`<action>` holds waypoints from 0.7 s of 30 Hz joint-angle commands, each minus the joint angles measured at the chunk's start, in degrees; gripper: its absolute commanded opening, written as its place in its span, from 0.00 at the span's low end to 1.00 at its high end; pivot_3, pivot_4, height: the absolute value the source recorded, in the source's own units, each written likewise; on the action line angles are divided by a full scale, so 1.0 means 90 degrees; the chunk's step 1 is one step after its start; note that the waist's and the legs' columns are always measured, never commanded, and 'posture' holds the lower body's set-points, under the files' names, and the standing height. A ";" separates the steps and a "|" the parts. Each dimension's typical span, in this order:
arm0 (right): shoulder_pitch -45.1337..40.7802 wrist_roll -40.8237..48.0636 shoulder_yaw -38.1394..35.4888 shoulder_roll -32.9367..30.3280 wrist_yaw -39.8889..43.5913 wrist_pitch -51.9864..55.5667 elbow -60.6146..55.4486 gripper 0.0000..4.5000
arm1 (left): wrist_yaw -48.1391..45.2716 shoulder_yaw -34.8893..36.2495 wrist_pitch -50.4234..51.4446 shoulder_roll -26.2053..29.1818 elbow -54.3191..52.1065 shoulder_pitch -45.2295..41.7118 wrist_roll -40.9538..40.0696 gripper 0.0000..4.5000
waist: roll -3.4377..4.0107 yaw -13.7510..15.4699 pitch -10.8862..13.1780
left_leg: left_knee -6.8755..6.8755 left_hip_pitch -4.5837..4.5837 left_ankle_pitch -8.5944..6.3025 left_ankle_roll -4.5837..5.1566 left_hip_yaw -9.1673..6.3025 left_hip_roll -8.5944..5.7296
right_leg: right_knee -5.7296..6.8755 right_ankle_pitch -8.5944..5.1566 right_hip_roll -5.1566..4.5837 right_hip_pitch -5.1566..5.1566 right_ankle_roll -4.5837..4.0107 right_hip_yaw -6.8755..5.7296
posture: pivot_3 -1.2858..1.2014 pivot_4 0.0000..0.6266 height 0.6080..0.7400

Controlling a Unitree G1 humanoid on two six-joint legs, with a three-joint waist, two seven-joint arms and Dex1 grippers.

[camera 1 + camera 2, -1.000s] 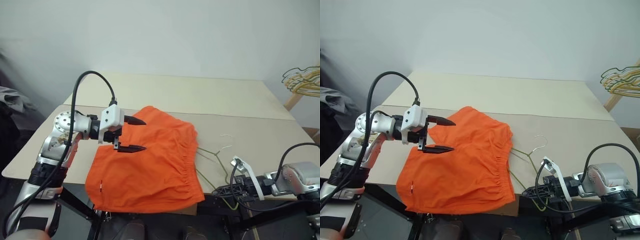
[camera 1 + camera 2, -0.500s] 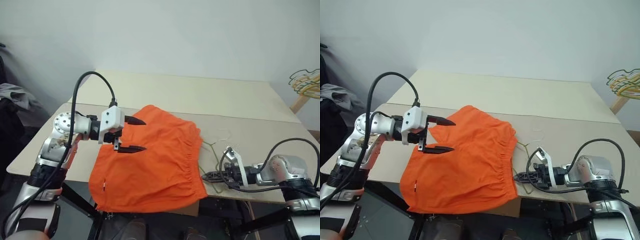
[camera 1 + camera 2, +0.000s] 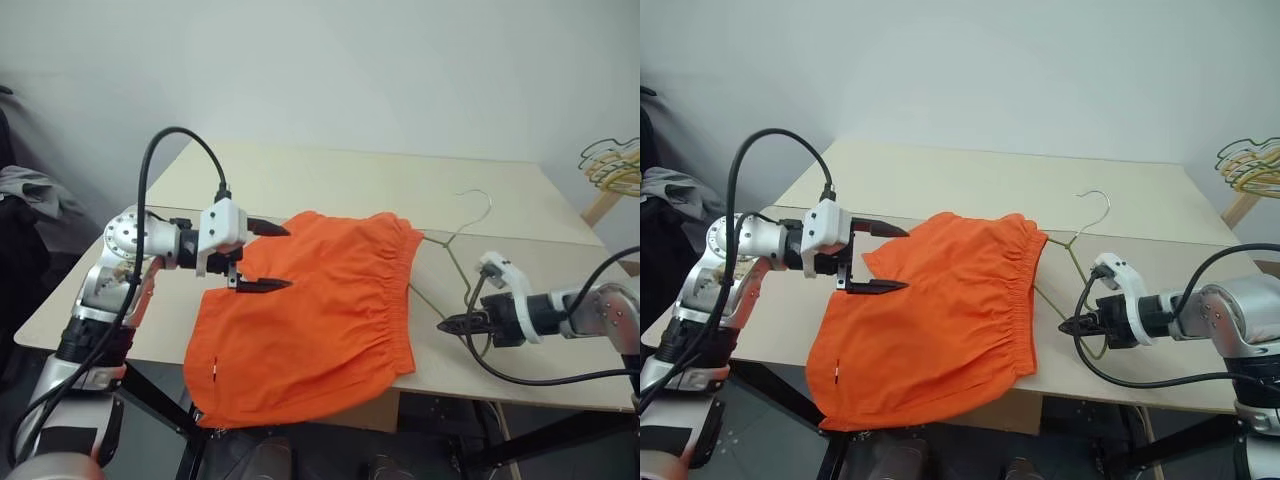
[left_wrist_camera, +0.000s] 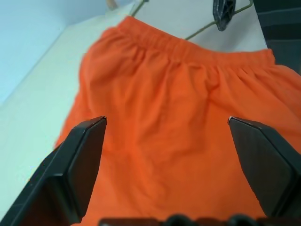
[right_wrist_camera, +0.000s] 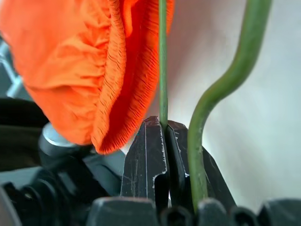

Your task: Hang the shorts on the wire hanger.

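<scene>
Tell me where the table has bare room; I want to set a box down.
Bare: the far table half behind the shorts, and the strip beyond the wire hanger. Crowded: the near half, with both grippers.

Bare table across the upper middle of the frame is passable for me. Shorts fill the centre down to the near edge. Wire hanger blocks centre-right. Hanger bunch sits far right, well apart.

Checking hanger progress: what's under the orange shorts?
One corner of the wire hanger runs into the shorts at the waistband; bare table surrounds them. Its covered length is hidden.
</scene>
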 commanded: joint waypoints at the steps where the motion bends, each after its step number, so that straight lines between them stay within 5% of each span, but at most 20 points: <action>1: -0.0626 -0.0409 0.0391 -0.0534 0.0046 -0.0557 -0.0580 0.00 | 0.0023 0.0041 -0.0497 -0.0117 0.0569 -0.0618 0.0202 1.00 | 0.0003 -0.0020 0.0000 | 0.0002 -0.0005 0.0000 0.0000 0.0004 0.0000 | 0.0002 0.0001 0.0000 -0.0009 -0.0001 0.0002 | 0.60 0.00 1.00; 12: -0.3302 -0.2333 0.3098 -0.0583 0.1155 -0.2211 -0.0614 0.00 | 0.0072 -0.0075 -0.2911 -0.0981 0.4622 -0.3617 0.1180 1.00 | 0.0005 -0.0208 -0.0003 | 0.0008 -0.0068 -0.0011 -0.0006 0.0011 -0.0003 | -0.0005 0.0050 -0.0001 -0.0061 -0.0012 0.0004 | 0.57 0.00 1.00; 21: -0.4026 -0.3196 0.3837 -0.0343 0.2115 -0.2851 -0.0476 0.00 | -0.1625 -0.0477 -0.3739 -0.1014 0.6018 -0.4459 0.1602 1.00 | 0.0005 -0.0320 -0.0003 | 0.0019 -0.0170 -0.0012 -0.0005 0.0005 -0.0007 | 0.0017 0.0054 0.0000 -0.0167 -0.0021 0.0001 | 0.57 0.00 1.00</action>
